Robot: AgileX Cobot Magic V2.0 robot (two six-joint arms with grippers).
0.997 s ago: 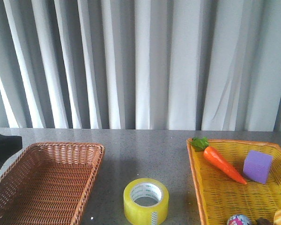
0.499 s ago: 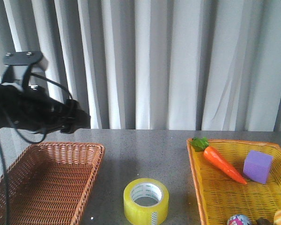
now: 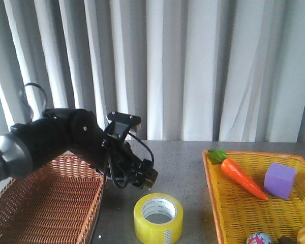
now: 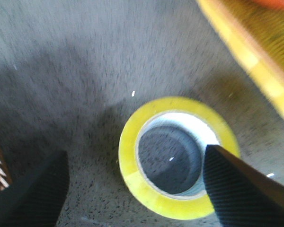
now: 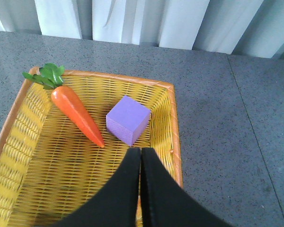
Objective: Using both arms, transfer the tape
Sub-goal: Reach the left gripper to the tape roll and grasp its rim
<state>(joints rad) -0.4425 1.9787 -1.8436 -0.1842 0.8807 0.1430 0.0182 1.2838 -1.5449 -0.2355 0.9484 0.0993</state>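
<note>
We see the tape [image 3: 158, 218] lying flat on the grey table [image 3: 183, 168], core hole facing up, just below and slightly ahead of the left gripper [image 3: 148, 178], which hangs above its near-left edge without touching it. In the left wrist view the tape [image 4: 177, 157] sits between the two fingers [image 4: 31, 191], nearer one of them than the other, and nothing lies between fingers and roll.

Beside the left arm is the brown wicker basket [image 3: 46, 203], directly behind the gripper; the arm reaches over its inner rim. On the far side of the tape from the left gripper stands the yellow basket [image 3: 213, 198], whose rim shows in the left wrist view close to the roll. It holds a carrot [image 5: 75, 111] and a purple cube [image 5: 128, 120].

The left gripper's fingers are spread wide and hold nothing. The right gripper [image 5: 140, 189] hangs high up, well away from the cube, its fingers pressed together and empty.
</note>
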